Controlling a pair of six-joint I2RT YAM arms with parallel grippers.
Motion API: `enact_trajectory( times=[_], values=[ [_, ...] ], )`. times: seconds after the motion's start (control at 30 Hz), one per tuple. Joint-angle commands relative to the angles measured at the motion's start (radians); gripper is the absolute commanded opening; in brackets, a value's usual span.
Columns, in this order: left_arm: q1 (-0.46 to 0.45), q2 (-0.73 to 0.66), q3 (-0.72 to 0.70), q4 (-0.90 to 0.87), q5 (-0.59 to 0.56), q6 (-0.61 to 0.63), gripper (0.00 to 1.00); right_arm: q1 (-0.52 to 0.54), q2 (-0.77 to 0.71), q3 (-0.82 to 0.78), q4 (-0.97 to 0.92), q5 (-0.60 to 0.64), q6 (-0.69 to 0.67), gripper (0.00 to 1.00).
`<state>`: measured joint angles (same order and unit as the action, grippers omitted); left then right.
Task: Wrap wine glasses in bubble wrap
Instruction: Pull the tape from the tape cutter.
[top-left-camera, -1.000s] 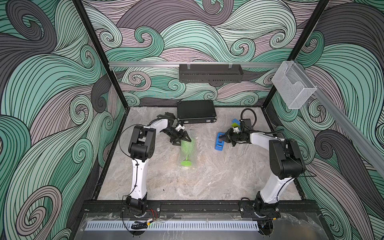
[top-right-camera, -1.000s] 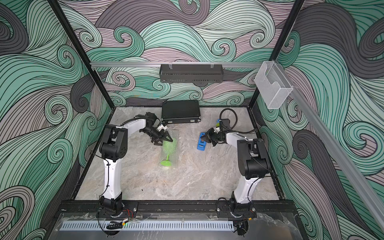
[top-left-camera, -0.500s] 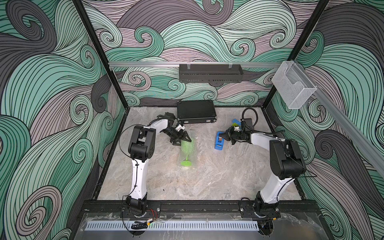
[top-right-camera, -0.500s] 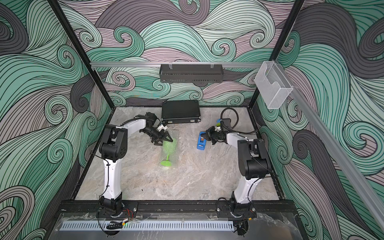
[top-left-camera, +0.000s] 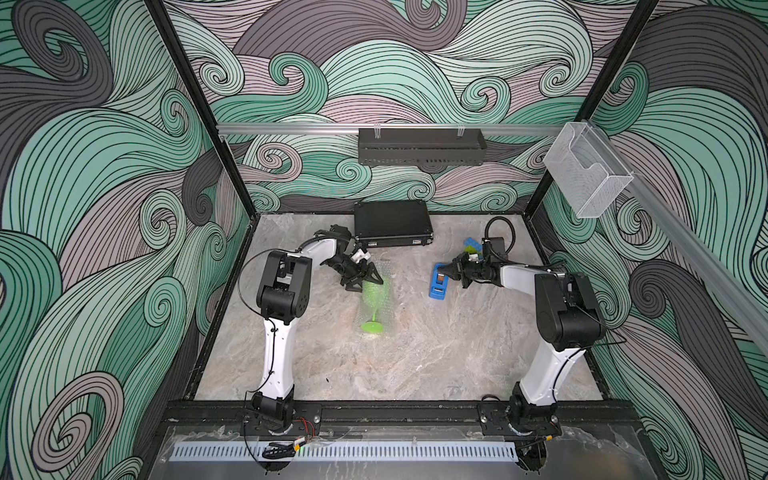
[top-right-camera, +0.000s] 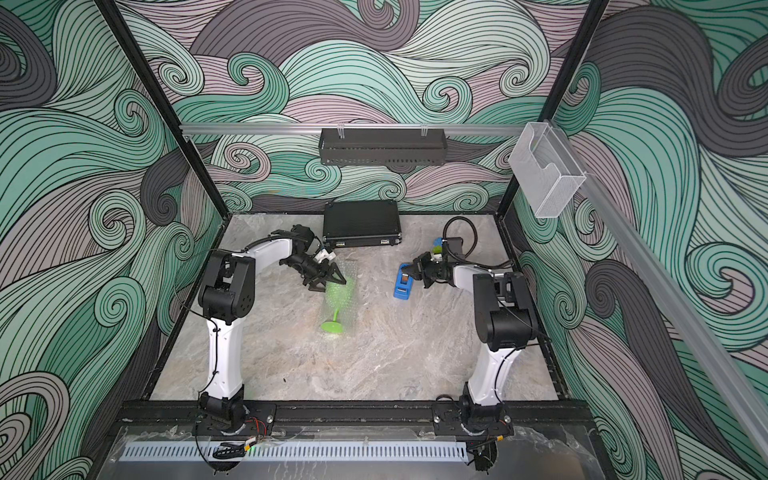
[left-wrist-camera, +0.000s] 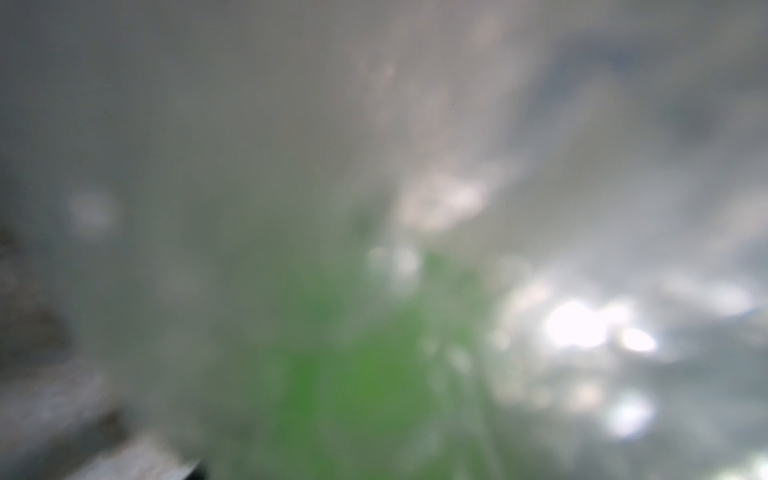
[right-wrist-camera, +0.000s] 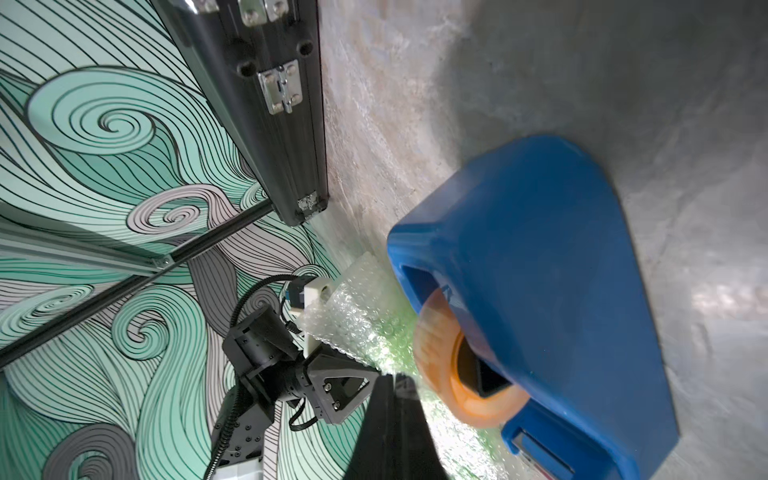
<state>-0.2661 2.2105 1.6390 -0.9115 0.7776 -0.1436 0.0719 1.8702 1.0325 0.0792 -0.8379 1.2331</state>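
Tabletop (top-left-camera: 415, 357): marble-patterned; all the things below are carried on it.
Goblet (top-left-camera: 375, 296): lime-green, laid on its side left of centre. The round foot is turned toward the near edge and the bowl toward the far wall.
Bubble wrap (right-wrist-camera: 357, 311): rolled around the goblet from foot to bowl. A loose, crinkled end is seen past the bowl's mouth.
Left tool (top-left-camera: 365, 286): set at the bowl end of the wrapped goblet, with the jaws spread wide across it. Whether the bundle is pinched or only straddled cannot be told; the left wrist view is blurred to grey and green.
Tape dispenser (top-left-camera: 438, 289): blue, stood to the right of the goblet and apart from it. An orange-tinted tape roll (right-wrist-camera: 440, 361) is carried at its far end.
Right tool (top-left-camera: 441, 271): clenched, with the jaws brought together and the tip held at the roll end of the dispenser. Whether tape is pinched cannot be told.
Black case (top-left-camera: 392, 222): closed, laid flat against the far wall behind the left tool.
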Motion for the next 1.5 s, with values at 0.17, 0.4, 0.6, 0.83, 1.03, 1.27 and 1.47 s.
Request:
enact_trajectory(
  times=[0.17, 0.4, 0.6, 0.83, 1.03, 1.27, 1.47],
  values=[
    [-0.032, 0.067, -0.054, -0.037, -0.192, -0.005, 0.72, -0.007, -0.032, -0.003, 0.092, -0.034, 0.046, 0.00],
    [-0.034, 0.061, -0.051, -0.041, -0.193, -0.004, 0.72, 0.001, -0.060, -0.030, 0.166, -0.028, 0.110, 0.00],
    [-0.033, 0.059, -0.057, -0.038, -0.198, -0.002, 0.72, 0.005, -0.119, -0.001, 0.075, -0.013, 0.058, 0.00],
    [-0.033, 0.058, -0.054, -0.040, -0.201, -0.004, 0.72, 0.008, -0.086, -0.071, 0.162, -0.015, 0.095, 0.00],
    [-0.033, 0.054, -0.058, -0.039, -0.201, -0.005, 0.72, 0.009, -0.185, -0.061, 0.084, -0.019, 0.073, 0.00],
    [-0.034, 0.051, -0.061, -0.036, -0.202, -0.007, 0.72, 0.018, -0.183, -0.168, 0.139, -0.019, 0.070, 0.00],
    [-0.034, 0.049, -0.062, -0.035, -0.210, -0.007, 0.72, 0.070, -0.201, -0.280, 0.161, 0.001, 0.041, 0.00]
  ],
)
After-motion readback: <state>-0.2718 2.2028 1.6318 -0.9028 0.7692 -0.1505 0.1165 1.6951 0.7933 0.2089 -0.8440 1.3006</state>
